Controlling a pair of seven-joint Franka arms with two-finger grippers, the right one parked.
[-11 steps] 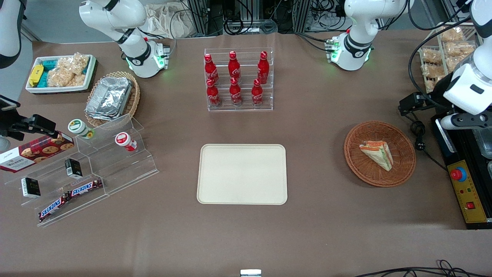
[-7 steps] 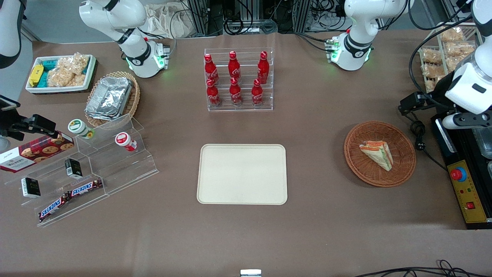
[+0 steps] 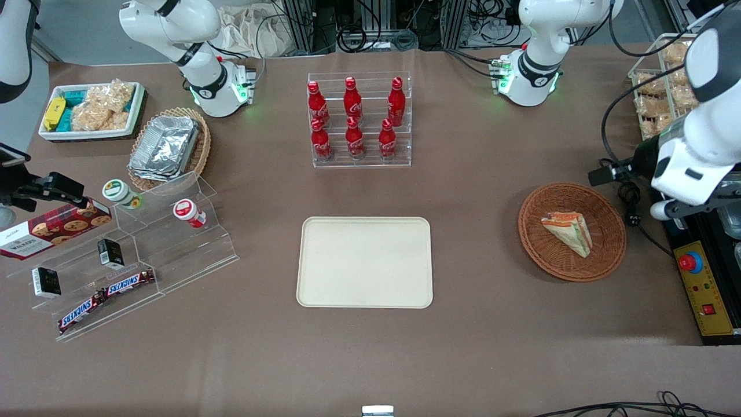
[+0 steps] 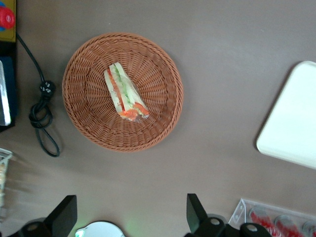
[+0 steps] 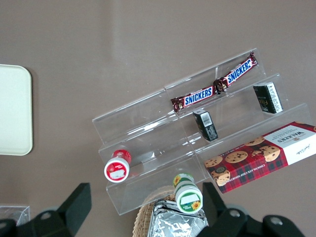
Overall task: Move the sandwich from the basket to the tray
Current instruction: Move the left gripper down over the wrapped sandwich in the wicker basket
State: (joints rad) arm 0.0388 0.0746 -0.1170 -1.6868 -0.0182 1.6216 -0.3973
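Tray (image 3: 365, 262): bare, flat on the table, nearest the front camera, well apart from the basket.
Basket (image 3: 572, 231): toward the working arm's end of the table, level with the tray.
Sandwich (image 3: 568, 231): lies on its side in the basket, wrapped, untouched.
Gripper (image 4: 129, 217): raised above the table, well clear of the basket, fingers (image 4: 65, 215) spread apart, holding nothing.
Rack (image 3: 359, 119): 6 red bottles, farther than the tray.

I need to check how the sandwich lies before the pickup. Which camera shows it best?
The left wrist view: the end effector, open, hangs above the basket, and the sandwich shows its green and orange-red filling edge. The front view shows the sandwich smaller, as a wedge in the basket. The right wrist view misses it.
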